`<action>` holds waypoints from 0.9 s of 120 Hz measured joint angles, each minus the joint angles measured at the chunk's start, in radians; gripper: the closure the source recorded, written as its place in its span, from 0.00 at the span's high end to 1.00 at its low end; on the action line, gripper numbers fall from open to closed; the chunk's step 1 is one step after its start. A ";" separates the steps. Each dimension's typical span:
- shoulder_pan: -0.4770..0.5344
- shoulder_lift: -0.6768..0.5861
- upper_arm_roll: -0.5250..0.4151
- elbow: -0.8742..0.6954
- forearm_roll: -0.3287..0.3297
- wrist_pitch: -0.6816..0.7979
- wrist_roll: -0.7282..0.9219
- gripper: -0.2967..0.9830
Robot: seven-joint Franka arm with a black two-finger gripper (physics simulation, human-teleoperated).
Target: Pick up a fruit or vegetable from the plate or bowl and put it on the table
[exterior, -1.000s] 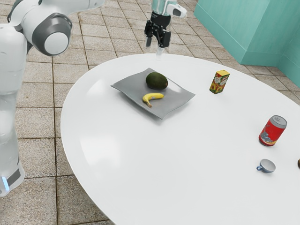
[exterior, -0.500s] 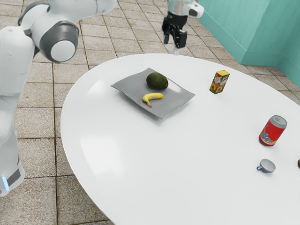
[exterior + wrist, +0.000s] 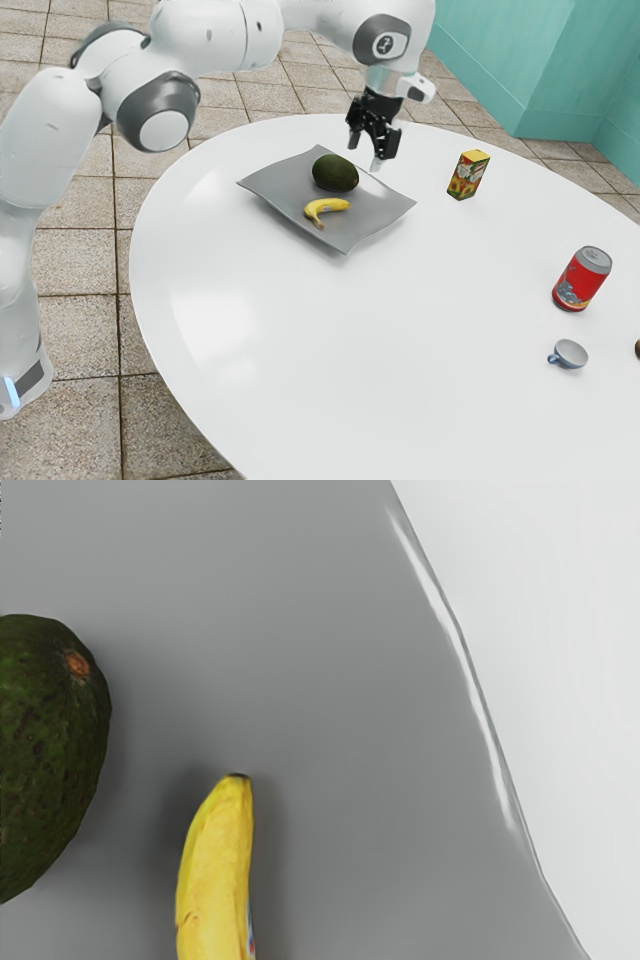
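brown thing (image 3: 638, 349) at the exterior view's edge, between three and four o'clock, is too cropped to tell lol. wrist view chops avocado (image 3: 45, 760) and banana (image 3: 215, 880).

One avocado (image 3: 335, 173), one banana (image 3: 330, 206)

A small carton (image 3: 468, 175) with a yellow top and a brightly printed side is seen standing upright toward the exterior view's right. Nearer the camera and farther to that side, a red can (image 3: 581, 279) with a grey top is shown upright. Just beside it, a small blue cup (image 3: 569, 354) is set with its pale inside facing up and its handle turned toward the exterior view's left. At the right edge, a brown object (image 3: 637, 349) is mostly cut off. The floor (image 3: 75, 330) is covered in speckled beige tiles and is bordered by a teal wall (image 3: 490, 60).
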 joint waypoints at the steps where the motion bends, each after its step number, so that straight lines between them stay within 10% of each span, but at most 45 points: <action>1: 0.002 0.002 0.000 0.000 0.000 0.000 -0.001 0.77; 71: 0.170 0.091 0.006 -0.003 0.014 0.094 -0.039 0.77; 108: 0.092 -0.056 0.008 -0.087 0.018 0.022 -0.006 0.77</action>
